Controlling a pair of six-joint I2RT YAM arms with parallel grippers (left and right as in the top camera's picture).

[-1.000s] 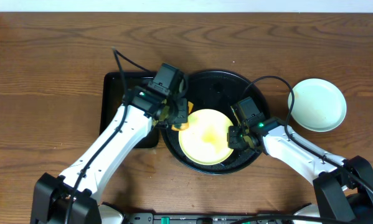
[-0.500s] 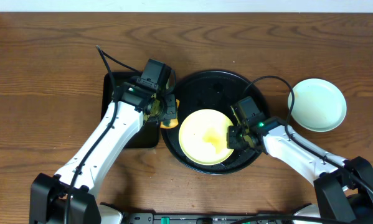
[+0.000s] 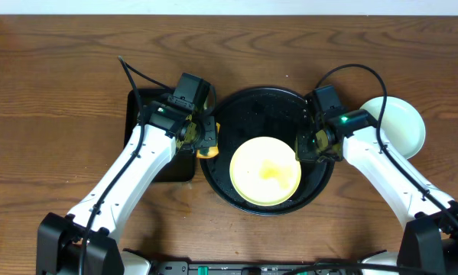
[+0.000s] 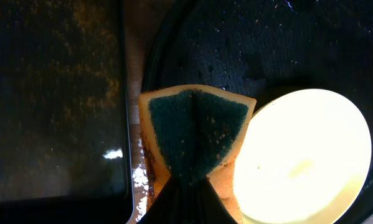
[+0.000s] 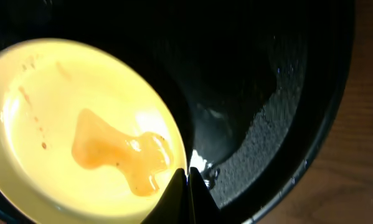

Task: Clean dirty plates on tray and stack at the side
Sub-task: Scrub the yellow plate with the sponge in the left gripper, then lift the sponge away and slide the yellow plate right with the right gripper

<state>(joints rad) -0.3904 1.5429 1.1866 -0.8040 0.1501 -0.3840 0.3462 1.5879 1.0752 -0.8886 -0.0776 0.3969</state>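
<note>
The pale yellow plate (image 3: 265, 169) lies in the front half of the round black tray (image 3: 263, 103). An orange-brown sauce puddle shows at its centre in the right wrist view (image 5: 121, 149). My right gripper (image 3: 303, 150) is shut and empty beside the plate's right rim (image 5: 187, 177). My left gripper (image 3: 203, 142) is shut on a yellow sponge with a dark green scouring face (image 4: 195, 134), held over the tray's left rim, beside the plate (image 4: 304, 155) and not touching it. A pale mint plate (image 3: 397, 128) rests on the bare wood right of the tray, partly hidden by my right arm.
A smaller rectangular black tray (image 3: 141, 114) lies left of the round tray, under my left arm; it also shows in the left wrist view (image 4: 49, 99). The round tray's floor is wet (image 5: 267, 106). Brown tabletop (image 3: 60, 92) surrounds both trays.
My left gripper drew the sponge left off the yellow plate to the tray's rim. My right gripper moved back and right, and the yellow plate slid right with it.
</note>
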